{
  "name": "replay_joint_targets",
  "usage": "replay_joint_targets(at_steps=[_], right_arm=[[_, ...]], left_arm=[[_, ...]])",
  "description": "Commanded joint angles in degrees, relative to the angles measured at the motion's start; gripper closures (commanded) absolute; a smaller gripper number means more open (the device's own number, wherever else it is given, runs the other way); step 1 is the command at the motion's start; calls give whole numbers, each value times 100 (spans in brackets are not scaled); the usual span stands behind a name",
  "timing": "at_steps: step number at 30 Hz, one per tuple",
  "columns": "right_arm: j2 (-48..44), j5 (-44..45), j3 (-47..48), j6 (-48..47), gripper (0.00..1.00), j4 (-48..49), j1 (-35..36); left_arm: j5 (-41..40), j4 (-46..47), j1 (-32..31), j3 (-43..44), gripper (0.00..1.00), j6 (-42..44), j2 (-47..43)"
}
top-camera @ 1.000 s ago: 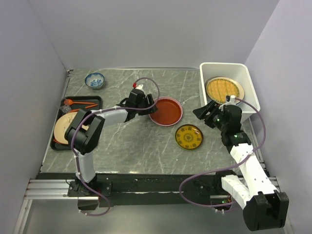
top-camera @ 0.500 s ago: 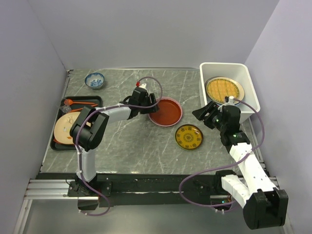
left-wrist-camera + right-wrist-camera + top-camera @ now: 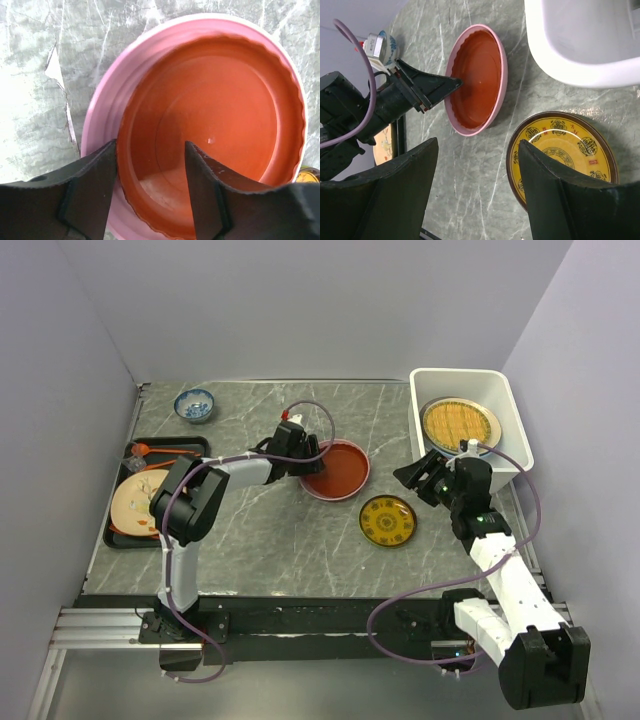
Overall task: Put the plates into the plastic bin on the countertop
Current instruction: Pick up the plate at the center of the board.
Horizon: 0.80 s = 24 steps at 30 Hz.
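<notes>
Between the red plate [image 3: 338, 472] and the plastic bin [image 3: 414, 415] a strip of table [image 3: 390, 443] is bare. The right end effector [image 3: 412, 480] and the small yellow plate [image 3: 388, 521] stand at its near end. A golden plate [image 3: 460, 425] lies on the bin's floor.

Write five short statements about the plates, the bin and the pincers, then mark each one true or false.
1. The red plate sits inside the pink plate. True.
2. The bin holds nothing. False: a yellow-orange plate lies in it.
3. The left pincer straddles the red plate's rim, one finger inside and one outside. True.
4. The right pincer grips the small yellow plate. False: the pincer is open and holds nothing, and that plate lies on the countertop.
5. The bowl stands on the tray. False: it stands on the countertop behind the tray.
</notes>
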Motion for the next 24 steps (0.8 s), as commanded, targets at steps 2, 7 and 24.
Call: replay_joint_targets(at_steps=[2, 7, 24], right_arm=[[37, -37, -3, -10, 28, 241, 39], [28, -37, -20, -10, 28, 242, 30], [-235, 69, -126, -1, 27, 31, 39]], left_arm=[[132, -160, -9, 55, 49, 92, 133], [282, -176, -9, 99, 81, 66, 142], [519, 42, -9, -244, 99, -110, -411]])
